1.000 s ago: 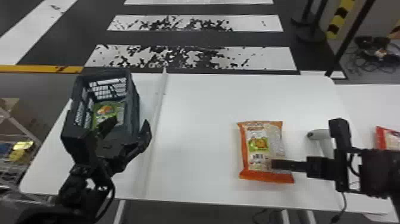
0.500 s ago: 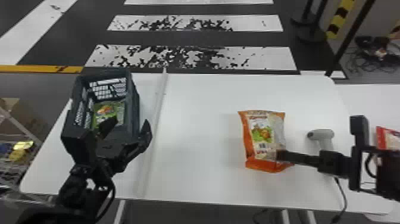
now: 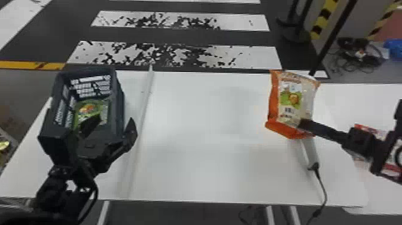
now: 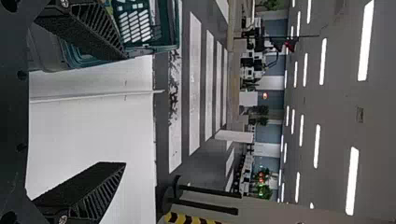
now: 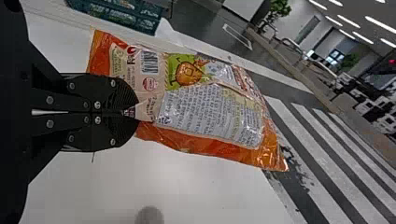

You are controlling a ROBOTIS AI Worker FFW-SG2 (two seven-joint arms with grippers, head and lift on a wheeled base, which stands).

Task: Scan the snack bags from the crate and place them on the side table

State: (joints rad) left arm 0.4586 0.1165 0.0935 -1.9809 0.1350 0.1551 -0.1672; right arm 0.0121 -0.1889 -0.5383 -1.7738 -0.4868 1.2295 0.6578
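Note:
At the right of the head view, an orange and clear snack bag (image 3: 294,100) hangs above the table from my right gripper (image 3: 303,124). The right wrist view has my right gripper (image 5: 135,113) shut on the lower edge of that snack bag (image 5: 210,105), printed side showing. A green snack bag (image 3: 86,112) lies inside the dark crate (image 3: 118,98) at the left. My left gripper (image 3: 109,122) stands open at the crate's near side; in the left wrist view the left gripper (image 4: 123,109) has its fingers wide apart. Below the held bag is the scanner (image 3: 311,152), partly hidden.
The white table (image 3: 209,167) carries a long ridge (image 3: 143,107) beside the crate. To the right, a side table (image 3: 368,101) holds a red snack bag (image 3: 362,128), partly behind my right arm. The scanner's cable (image 3: 324,188) runs over the table's front edge.
The right gripper has lifted the orange bag off the table and carried it right, to above the scanner, with the bag tilting more upright. My left arm has kept still.

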